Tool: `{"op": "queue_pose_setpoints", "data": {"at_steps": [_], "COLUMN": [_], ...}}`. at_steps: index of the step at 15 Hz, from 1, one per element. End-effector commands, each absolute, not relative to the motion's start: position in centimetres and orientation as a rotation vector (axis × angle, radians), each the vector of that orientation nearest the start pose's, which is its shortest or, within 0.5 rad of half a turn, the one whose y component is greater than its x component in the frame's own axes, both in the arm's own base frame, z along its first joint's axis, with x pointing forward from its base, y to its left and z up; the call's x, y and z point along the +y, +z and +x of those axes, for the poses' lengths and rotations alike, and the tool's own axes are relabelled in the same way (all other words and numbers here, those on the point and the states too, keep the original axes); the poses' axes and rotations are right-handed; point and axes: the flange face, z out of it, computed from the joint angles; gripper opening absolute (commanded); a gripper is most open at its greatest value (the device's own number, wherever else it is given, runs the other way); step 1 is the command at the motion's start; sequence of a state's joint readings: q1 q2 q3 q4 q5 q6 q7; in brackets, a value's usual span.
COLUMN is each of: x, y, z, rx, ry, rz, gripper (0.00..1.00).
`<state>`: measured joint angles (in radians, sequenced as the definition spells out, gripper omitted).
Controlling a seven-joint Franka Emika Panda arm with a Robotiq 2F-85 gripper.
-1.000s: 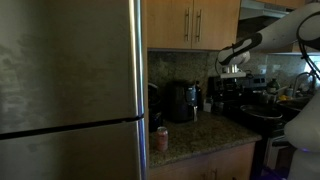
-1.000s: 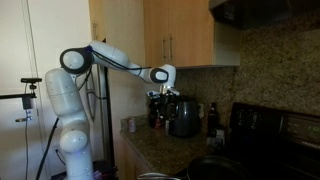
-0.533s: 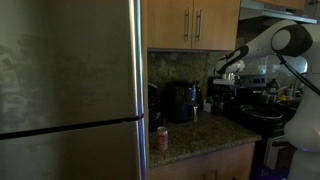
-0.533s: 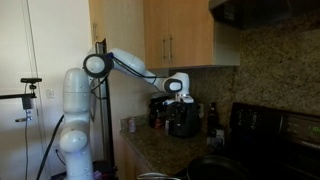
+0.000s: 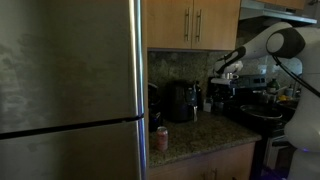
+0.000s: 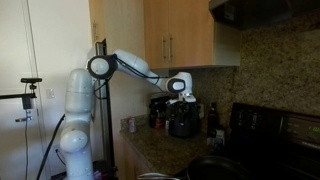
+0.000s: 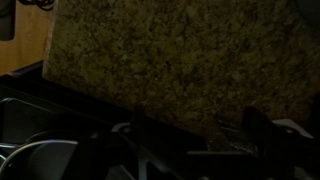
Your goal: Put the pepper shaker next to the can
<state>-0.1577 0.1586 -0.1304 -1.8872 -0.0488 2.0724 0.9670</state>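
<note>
In an exterior view my tool (image 5: 222, 82) hangs high over the table (image 5: 200, 135). The can (image 5: 161, 138) stands at its front edge. In an exterior view the pepper shaker (image 6: 211, 116) stands by the back edge, beside a black box (image 6: 183, 122). It looks light, hard and tippy, so I'd hold its middle. In the wrist view my tool (image 7: 180, 140) looks wide open and empty.
</note>
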Motion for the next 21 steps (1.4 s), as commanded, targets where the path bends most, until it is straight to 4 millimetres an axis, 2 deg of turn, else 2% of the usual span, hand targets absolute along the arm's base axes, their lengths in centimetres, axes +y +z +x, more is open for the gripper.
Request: {"op": "queue_pose_setpoints", "data": {"at_steps": [1,6,10,12,14,16,21], "x": [-19.6,-22.7,-23.6,-23.9,-23.4,-23.5,-25.0], "y": [40.6,40.8,41.6,41.3,41.6,41.6,40.6], "z": [60.1,62.8,64.6,65.0,64.2,64.3,66.0], "rx": [2.049,2.244,2.305,2.357,2.332,2.34,2.453], "ry": [-0.084,-0.245,-0.383,-0.375,-0.356,-0.356,-0.397], "rz": [-2.448,-2.139,-1.958,-1.928,-1.952,-1.94,-1.747], "gripper": [1.0,1.0,1.0,1.0,1.0,1.0,1.0]}}
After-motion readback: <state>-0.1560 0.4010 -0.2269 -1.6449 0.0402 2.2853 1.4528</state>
